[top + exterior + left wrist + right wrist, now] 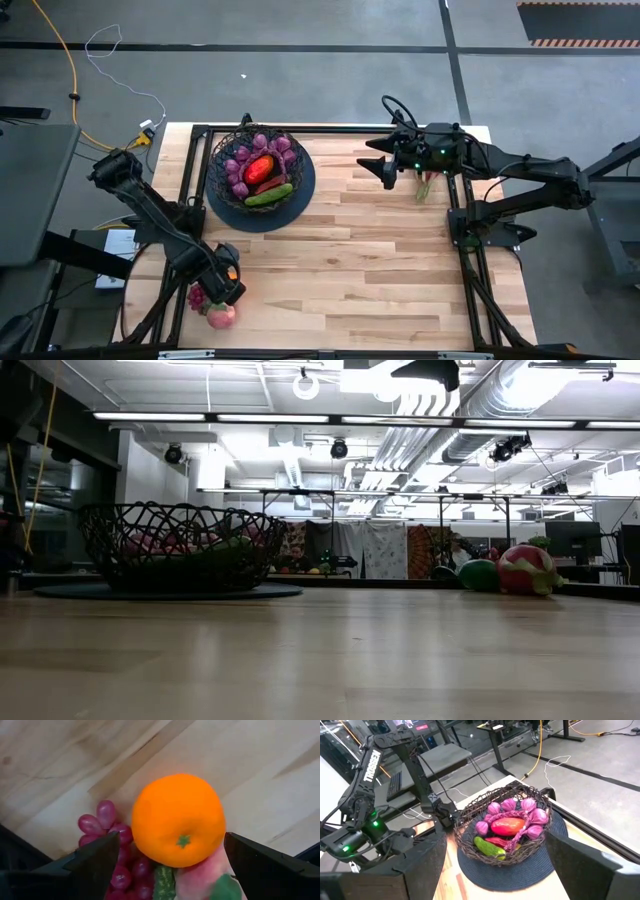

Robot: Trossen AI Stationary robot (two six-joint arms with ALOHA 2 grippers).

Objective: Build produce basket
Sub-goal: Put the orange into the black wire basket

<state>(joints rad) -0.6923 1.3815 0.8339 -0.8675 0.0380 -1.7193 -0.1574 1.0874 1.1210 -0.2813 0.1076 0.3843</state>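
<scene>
Produce already fills the round black wire-mesh basket (260, 170) at the table's far left: purple bulbs, a red-orange mango (508, 826), a green cucumber (489, 847). Left gripper (170, 855) stands spread around a round orange (178, 820) at the near-left corner, above a grape bunch (112, 847). Right gripper (385, 165) hangs spread at the far right.

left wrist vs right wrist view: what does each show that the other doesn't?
Left wrist only: the open left gripper straddling an orange, with loose grapes and a peach beside it. Right wrist only: the basket holding a mango, a cucumber and purple pieces, plus the left arm. Shared: the wooden table.
</scene>
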